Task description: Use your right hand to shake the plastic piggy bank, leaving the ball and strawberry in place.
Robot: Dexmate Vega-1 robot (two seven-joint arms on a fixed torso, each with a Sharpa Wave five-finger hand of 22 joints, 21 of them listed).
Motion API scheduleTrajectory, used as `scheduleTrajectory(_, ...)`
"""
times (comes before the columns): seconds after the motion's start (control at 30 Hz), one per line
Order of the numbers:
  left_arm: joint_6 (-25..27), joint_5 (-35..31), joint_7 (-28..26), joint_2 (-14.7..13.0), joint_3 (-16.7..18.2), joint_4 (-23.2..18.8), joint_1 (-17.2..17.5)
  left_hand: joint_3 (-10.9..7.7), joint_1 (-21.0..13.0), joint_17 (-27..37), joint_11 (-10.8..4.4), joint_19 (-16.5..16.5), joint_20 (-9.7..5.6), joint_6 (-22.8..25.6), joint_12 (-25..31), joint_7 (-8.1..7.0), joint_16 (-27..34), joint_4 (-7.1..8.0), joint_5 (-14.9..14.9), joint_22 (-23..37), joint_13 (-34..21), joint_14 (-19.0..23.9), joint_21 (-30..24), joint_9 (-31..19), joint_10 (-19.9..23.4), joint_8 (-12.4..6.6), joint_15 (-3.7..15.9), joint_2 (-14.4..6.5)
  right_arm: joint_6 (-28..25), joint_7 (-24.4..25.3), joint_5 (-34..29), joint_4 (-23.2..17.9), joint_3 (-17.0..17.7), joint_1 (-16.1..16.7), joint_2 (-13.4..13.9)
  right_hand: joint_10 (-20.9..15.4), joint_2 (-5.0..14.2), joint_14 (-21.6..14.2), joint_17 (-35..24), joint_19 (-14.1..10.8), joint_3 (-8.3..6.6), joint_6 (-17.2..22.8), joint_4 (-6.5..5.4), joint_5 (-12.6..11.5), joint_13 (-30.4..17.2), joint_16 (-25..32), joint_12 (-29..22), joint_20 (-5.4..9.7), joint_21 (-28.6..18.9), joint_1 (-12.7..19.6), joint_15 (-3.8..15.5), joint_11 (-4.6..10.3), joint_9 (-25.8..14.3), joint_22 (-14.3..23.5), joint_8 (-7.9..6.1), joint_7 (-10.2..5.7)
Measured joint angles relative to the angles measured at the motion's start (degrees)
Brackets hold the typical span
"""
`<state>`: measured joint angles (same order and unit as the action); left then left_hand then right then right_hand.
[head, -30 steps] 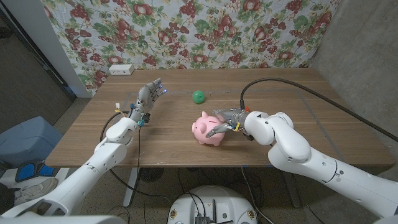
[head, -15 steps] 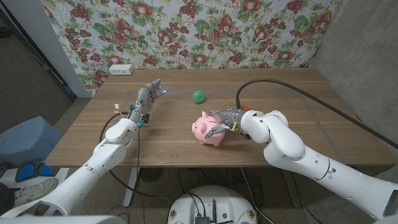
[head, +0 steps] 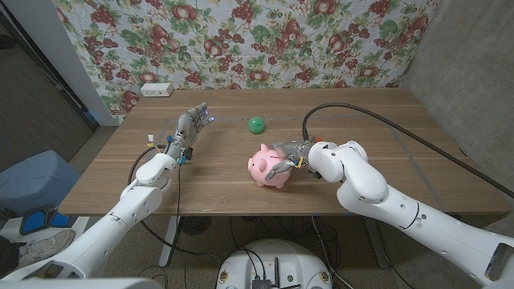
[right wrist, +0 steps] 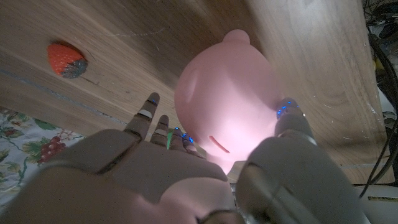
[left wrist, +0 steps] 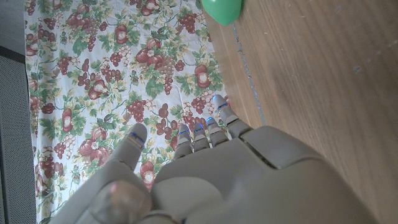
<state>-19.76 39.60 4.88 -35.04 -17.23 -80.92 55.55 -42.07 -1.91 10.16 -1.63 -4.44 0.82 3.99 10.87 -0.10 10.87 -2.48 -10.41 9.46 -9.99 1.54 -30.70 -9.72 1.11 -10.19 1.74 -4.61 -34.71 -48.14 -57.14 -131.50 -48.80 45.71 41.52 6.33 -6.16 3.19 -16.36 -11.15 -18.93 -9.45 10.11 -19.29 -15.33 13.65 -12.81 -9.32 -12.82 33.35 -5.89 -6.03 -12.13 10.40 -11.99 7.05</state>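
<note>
The pink plastic piggy bank (head: 267,168) stands on the wooden table (head: 401,152) near its front edge, snout towards the robot's left. My right hand (head: 290,154) is open around it from its rear, fingers (right wrist: 154,116) on one flank and thumb on the other; the piggy bank (right wrist: 227,102) looms close in the right wrist view. The green ball (head: 255,124) lies farther back, apart from the pig, and the ball (left wrist: 224,9) also appears past my left hand (left wrist: 205,180). The red strawberry (right wrist: 66,60) lies on the table beyond the pig. My left hand (head: 191,124) is raised with fingers apart, holding nothing.
A white box (head: 155,89) sits at the table's back left corner. A black cable (head: 361,107) arcs over the right half of the table to my right arm. A floral cloth (head: 265,40) hangs behind the table.
My right arm has shifted slightly to the left and its hand has settled closer around the piggy bank. The pig, the ball and my left hand have stayed where they were.
</note>
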Motion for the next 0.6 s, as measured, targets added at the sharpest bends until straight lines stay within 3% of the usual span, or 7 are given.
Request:
scheduleTrajectory(0.17, 0.3, 0.1, -0.3, 0.0, 0.1, -0.1, 0.1, 0.00, 0.0, 0.0, 0.00, -0.2, 0.20, 0.0, 0.0, 0.00, 0.0, 0.00, 0.0, 0.0, 0.0, 0.0, 0.2, 0.0, 0.0, 0.00, 0.00, 0.0, 0.5, 0.0, 0.2, 1.5, 0.0, -0.4, -1.0, -1.1, 1.54, -1.3, 0.0, -1.5, -1.13, 0.0, 0.01, 0.3, 0.0, 0.5, -0.2, 0.74, -0.4, 2.8, 1.31, 1.14, 0.0, 0.0, -0.54, 0.00)
scheduleTrajectory(0.33, 0.4, 0.1, -0.5, 0.0, 0.2, -0.2, 0.2, 0.00, 0.0, 0.0, 0.00, -0.2, 0.20, 0.0, 0.0, 0.00, 0.0, 0.00, 0.0, 0.0, 0.0, 0.0, 0.2, 0.0, 0.0, 0.00, 0.00, 0.0, 0.9, 0.4, 0.7, 1.8, 0.0, -0.4, -1.3, -3.5, 2.01, -6.0, 0.0, -5.7, -3.02, 2.2, 0.00, 2.6, -0.3, 2.5, -1.3, 4.00, -1.4, 8.1, 3.85, 3.52, 0.0, 0.0, -1.65, -0.51)
scheduleTrajectory(0.47, 0.4, 0.1, -0.6, 0.0, 0.2, -0.3, 0.2, 0.00, 0.0, 0.0, 0.00, -0.2, 0.20, 0.0, 0.0, 0.00, 0.0, 0.00, 0.0, 0.0, 0.0, 0.3, 0.2, 0.0, 0.0, 0.00, 0.31, 0.0, 1.0, 0.9, 1.3, 2.1, 0.1, -0.4, -1.4, -8.2, 2.42, -10.7, -0.3, -9.9, -3.57, 6.3, -0.24, 5.2, -0.6, 4.5, -2.8, 5.93, -2.4, 10.1, 6.37, 5.49, -0.2, 0.1, -3.21, -2.35)
scheduleTrajectory(0.53, 0.5, 0.1, -0.7, -0.1, 0.2, -0.3, 0.3, 0.00, 0.0, 0.0, 0.00, -0.2, 0.20, 0.0, 0.0, 0.00, 0.0, 0.00, 0.0, 0.0, 0.0, 0.3, 0.2, 0.0, 0.0, 0.00, 0.31, 0.0, 1.0, 1.0, 1.5, 2.2, 0.2, -0.4, -1.5, -10.8, 1.73, -13.2, -0.6, -11.8, -3.64, 8.8, -0.32, 6.4, -0.8, 5.7, -3.7, 6.45, -2.9, 10.8, 7.37, 6.52, -0.3, 0.2, -3.99, -3.20)
scheduleTrajectory(0.6, 0.5, 0.1, -0.9, -0.1, 0.2, -0.5, 0.3, 0.00, 0.0, 0.0, 0.00, -0.2, 0.23, 0.0, 0.0, 0.00, 0.0, 0.00, 0.0, 0.0, 0.0, 0.3, 0.2, 0.0, 0.0, 0.00, 0.31, 0.0, 1.0, 1.3, 1.9, 2.3, 0.2, -0.4, -1.5, -13.1, 1.45, -14.8, -1.3, -13.3, -3.50, 10.7, -0.46, 7.2, -1.2, 7.4, -4.5, 6.84, -3.5, 11.1, 6.70, 7.16, -0.3, 0.4, -4.57, -3.72)
